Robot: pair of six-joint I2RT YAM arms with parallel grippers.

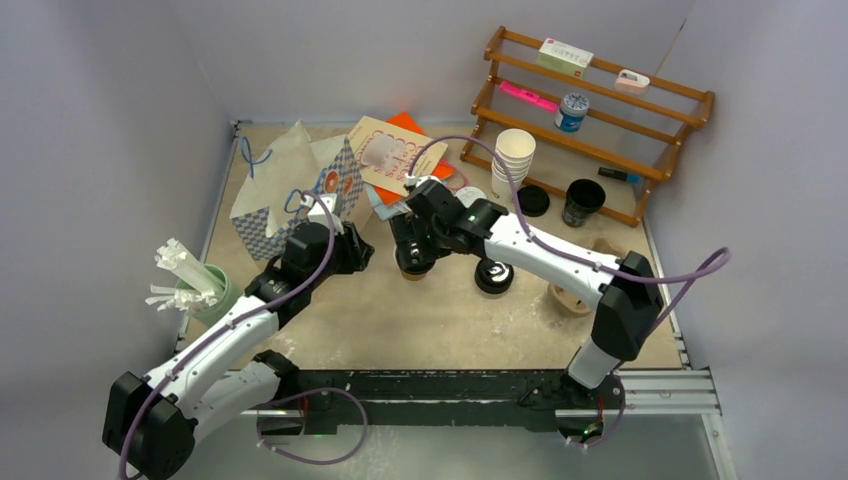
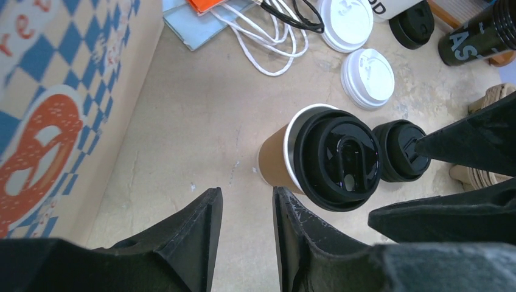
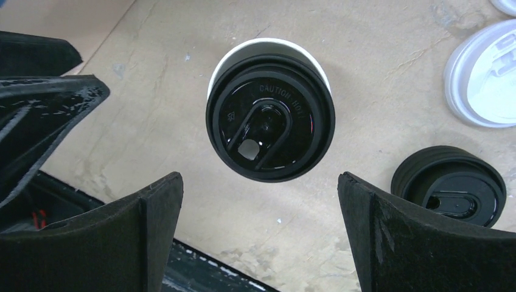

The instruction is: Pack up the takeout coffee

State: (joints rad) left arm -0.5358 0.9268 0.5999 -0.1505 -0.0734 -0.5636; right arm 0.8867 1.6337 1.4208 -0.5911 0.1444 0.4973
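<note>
Brown cup (image 3: 271,118), white rim, black lid w/ sip hole, stands upright on the table (image 1: 400,330) near centre, right of the checked bag (image 1: 285,195). Loose black lid, flat on the table, near it on the R side and not touching it.

R gripper (image 3: 260,182) hangs over the lidded cup w/ fingers (image 3: 146,237) spread wide. In the wrist view the lid shows btwn the two pads w/ clear gaps both sides. No contact, nothing gripped.

L gripper (image 2: 246,201) comes in from the bag side, low, w/ fingers (image 2: 195,237) only a narrow gap apart and nothing btwn them. Brown cup sits ahead and to the R of those tips, not in the gap. Both grippers are close together around that cup; R fingers show dark at the R edge of the L wrist view.

Elsewhere:
- Two loose white lids (image 2: 367,78) lie flat on the table beyond the cup.
- White cup stack (image 1: 513,155) stands in front of the wooden rack (image 1: 600,110) at back R.
- Green mug (image 1: 205,290) holding white sticks stands at the L edge.
- Cardboard carrier (image 1: 570,297) is partly hidden by the R arm.
</note>
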